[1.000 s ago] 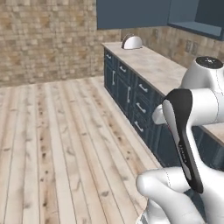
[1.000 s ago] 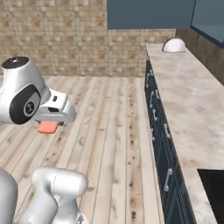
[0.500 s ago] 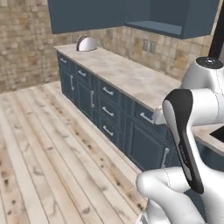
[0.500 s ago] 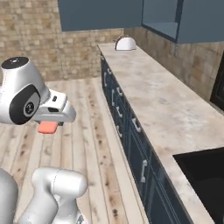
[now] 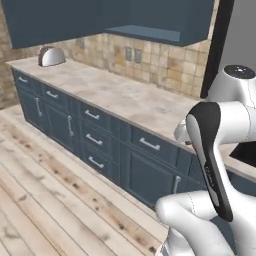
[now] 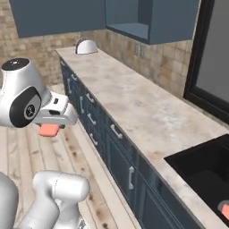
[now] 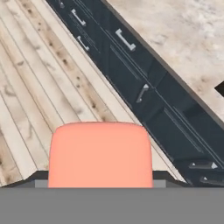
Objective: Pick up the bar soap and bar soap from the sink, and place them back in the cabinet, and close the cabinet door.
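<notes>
My gripper [image 6: 50,126] is shut on one salmon bar soap [image 6: 49,130], held out over the wooden floor in front of the lower cabinets. In the hand view the same bar soap [image 7: 100,155] sits at the bottom centre between the fingertips. A second bar soap [image 6: 225,209] lies in the black sink [image 6: 197,167] at the lower right edge of the right base view. The dark blue-grey upper cabinet [image 6: 152,18] hangs above the counter with one compartment open [image 6: 133,23]. Which panel is the cabinet door, I cannot tell.
A long marbled counter [image 6: 134,98] runs over blue drawers and base cabinets [image 5: 100,135]. A silver dome-shaped object [image 5: 51,56] stands at its far end. A dark window frame [image 6: 210,67] rises behind the sink. The wooden floor [image 5: 45,190] lies to the left.
The whole scene has shifted as the base moved: the counter is nearer, and the sink and the open cabinet compartment have come more fully into view. The gripper still holds the soap.
</notes>
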